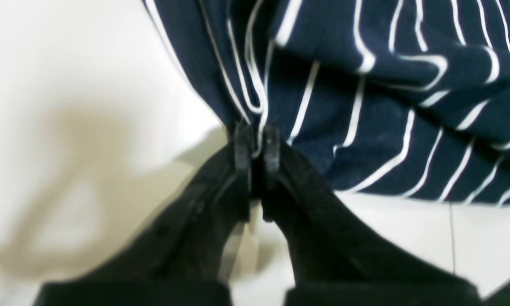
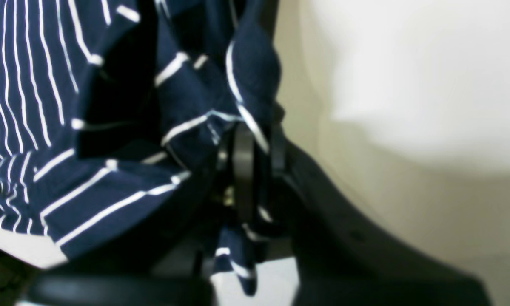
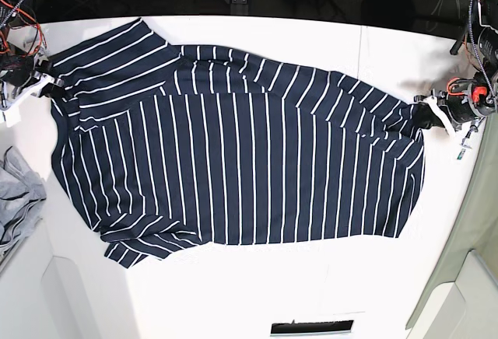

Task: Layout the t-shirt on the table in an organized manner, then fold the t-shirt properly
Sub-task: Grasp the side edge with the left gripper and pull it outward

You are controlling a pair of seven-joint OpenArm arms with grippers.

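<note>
Left wrist cam: my left claw (image 1: pixel 257 146) is pinched tight, with a bunched bit of the shirt (image 1: pixel 365 106) caught between the fingertips. The fabric fans out up and to the right from the pinch, navy with thin white stripes, all wrinkly near the grip. The white table (image 1: pixel 67 85) shows on the left and along the bottom right, where a thin dark seam (image 1: pixel 451 238) runs across it. It's all a bit blurry.

Right wrist cam: same deal. The right claw (image 2: pixel 255 148) is clamped on a wad of shirt (image 2: pixel 46 106), and a little tail of striped cloth hangs out below the fingers. The rest of the shirt spreads off to the left in deep folds. White table (image 2: pixel 408 63) is on the right.

Base cam: the shirt (image 3: pixel 249 168) is spread wide across the middle of the table (image 3: pixel 233 292), stripes running roughly up and down, and it's still rumpled along the top and at the lower left corner. The right claw (image 3: pixel 45 75) has it at the left edge of the picture, and the left claw (image 3: pixel 426 113) has it at the right edge, so it's stretched between the two. A grey cloth (image 3: pixel 19 199) sits crumpled at the far left, just beside the shirt.
</note>
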